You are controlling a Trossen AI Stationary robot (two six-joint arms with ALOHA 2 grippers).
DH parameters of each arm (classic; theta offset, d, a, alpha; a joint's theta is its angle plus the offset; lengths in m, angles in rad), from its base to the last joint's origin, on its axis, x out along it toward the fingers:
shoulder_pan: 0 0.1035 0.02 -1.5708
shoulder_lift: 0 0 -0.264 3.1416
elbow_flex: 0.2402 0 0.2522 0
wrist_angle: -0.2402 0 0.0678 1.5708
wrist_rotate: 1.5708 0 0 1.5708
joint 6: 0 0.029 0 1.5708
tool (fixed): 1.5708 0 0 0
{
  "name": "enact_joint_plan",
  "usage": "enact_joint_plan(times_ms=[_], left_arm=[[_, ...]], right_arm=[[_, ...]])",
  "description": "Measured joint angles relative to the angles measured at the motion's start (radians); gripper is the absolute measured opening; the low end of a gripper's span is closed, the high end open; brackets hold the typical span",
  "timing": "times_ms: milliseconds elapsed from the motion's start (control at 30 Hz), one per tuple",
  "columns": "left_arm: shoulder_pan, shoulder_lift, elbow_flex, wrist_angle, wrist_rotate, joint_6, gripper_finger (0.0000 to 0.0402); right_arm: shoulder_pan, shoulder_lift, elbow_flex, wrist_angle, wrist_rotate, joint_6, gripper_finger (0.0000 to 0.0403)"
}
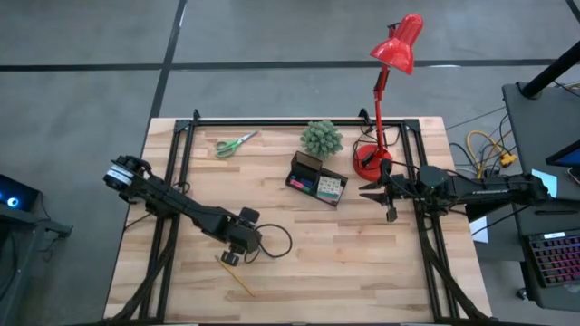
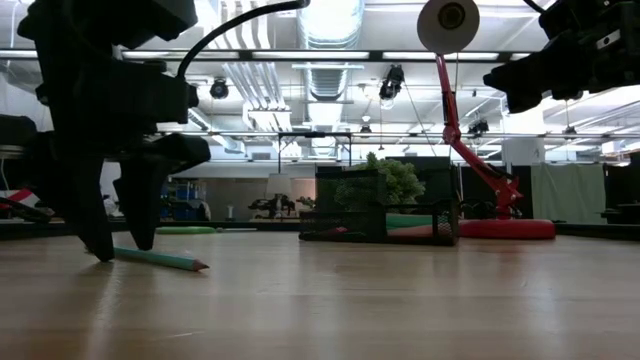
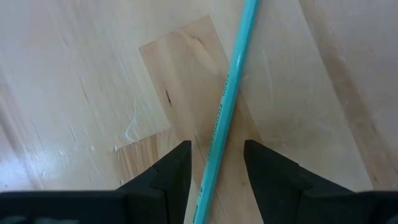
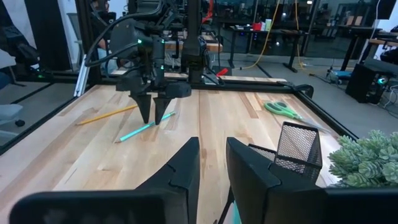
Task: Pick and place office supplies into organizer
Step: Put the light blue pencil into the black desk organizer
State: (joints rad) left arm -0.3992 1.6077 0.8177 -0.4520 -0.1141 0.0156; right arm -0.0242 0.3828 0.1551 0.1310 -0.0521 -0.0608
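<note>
My left gripper [image 3: 217, 163] is open and points down at the table's near middle [image 1: 232, 257]. Its two fingers stand on either side of the teal pen [image 3: 231, 81] without touching it. The pen lies flat on the wood and runs lengthwise through the gap [image 2: 165, 260]. The yellow pencil [image 1: 237, 277] lies just nearer the table's near edge. The green-handled scissors [image 1: 236, 143] lie near the far edge. The black mesh organizer [image 1: 318, 178] stands mid-table with a pink pad and the white dotted cube in it. My right gripper [image 1: 381, 192] is open and hovers to the organizer's right [image 4: 212, 163].
A spiky green plant [image 1: 322, 138] stands right behind the organizer. The red lamp's base [image 1: 370, 161] sits between the organizer and my right arm, and its head [image 1: 397, 42] reaches over the far edge. Bare wood [image 1: 344, 263] lies along the near side.
</note>
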Motion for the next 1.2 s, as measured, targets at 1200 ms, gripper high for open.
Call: enact_joint_plan(times_ms=[1200], left_arm=[[0.063, 0.002, -0.003, 0.0, 0.135, -0.003, 0.0083]], right_arm=[[0.0, 0.0, 0.0, 0.0, 0.0, 0.0, 0.0077]])
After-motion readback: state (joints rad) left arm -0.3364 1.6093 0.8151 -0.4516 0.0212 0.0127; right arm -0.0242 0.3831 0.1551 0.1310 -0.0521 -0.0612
